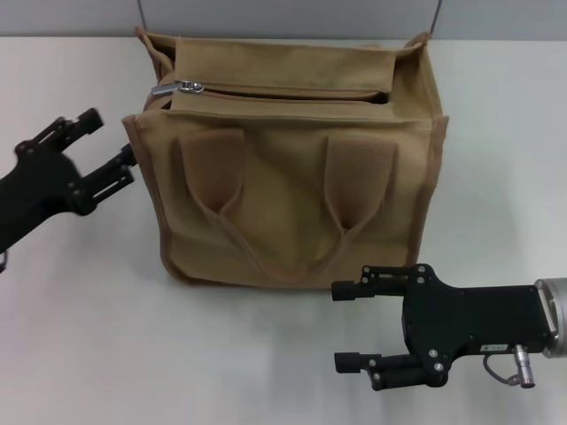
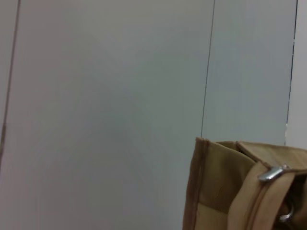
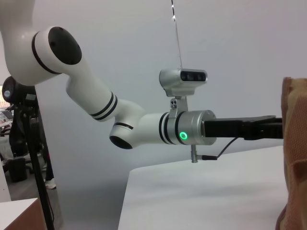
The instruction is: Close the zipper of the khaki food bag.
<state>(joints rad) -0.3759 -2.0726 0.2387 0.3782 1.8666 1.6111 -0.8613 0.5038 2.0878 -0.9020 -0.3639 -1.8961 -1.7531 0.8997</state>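
Right gripper (image 1: 350, 326) at 5 o'clock, jaws released; left gripper (image 1: 108, 137) released at bag's (image 1: 292, 190) 9 o'clock corner; zipper (image 1: 275, 88) unzipped.

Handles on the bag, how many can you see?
1, on the front face of the bag: one end nearer the left hand, the other end toward the right.

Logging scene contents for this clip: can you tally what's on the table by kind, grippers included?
Khaki food bag: 1
Zipper pull tab: 1
Bag handle: 1
Grippers: 2, left gripper open beside the bag, right gripper open in front of it
Total: 5
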